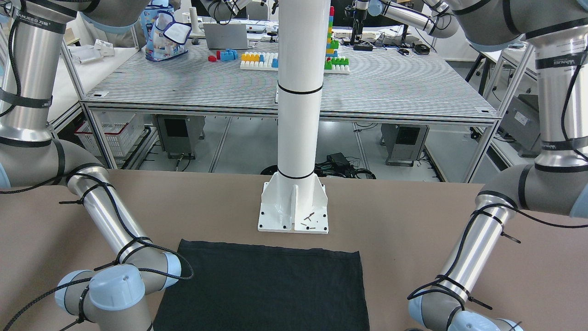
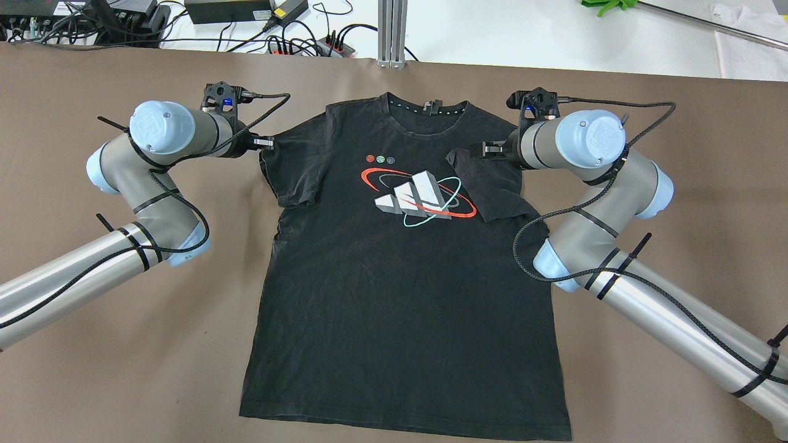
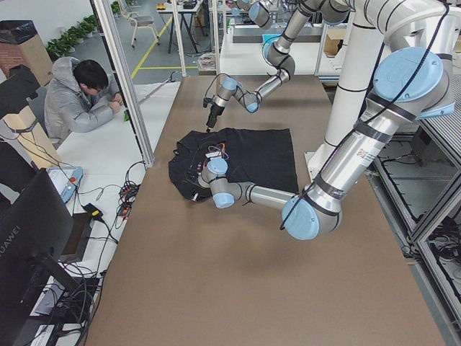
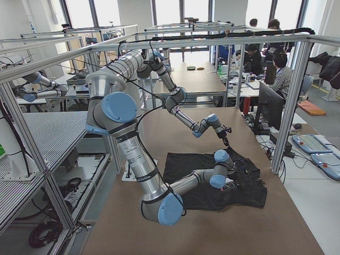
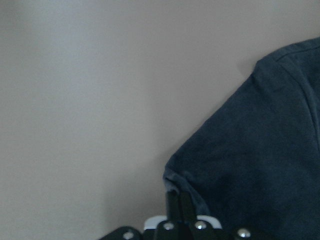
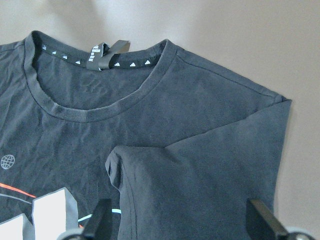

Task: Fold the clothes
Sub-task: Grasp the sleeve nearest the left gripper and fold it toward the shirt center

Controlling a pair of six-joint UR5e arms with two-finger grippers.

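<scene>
Shirt (image 2: 400,295) is laid flat on tabletop (image 2: 123,369); it is judged thin, limp and light, best pinched at hems. Left fingers (image 5: 172,205) are closed, apparently pinching left sleeve (image 2: 295,178). Right fingers (image 6: 101,222) are spread, empty, over right sleeve (image 2: 492,191).

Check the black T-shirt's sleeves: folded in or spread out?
Right folded in, left spread out. Overhead, the right sleeve lies flapped over the chest of the T-shirt; its body lies flat, unfolded.

A black T-shirt (image 2: 394,295) is spread flat on the brown bench (image 2: 92,381), right sleeve folded inward, left spread out; a white base plate (image 1: 294,216) is set beside its hem.
</scene>
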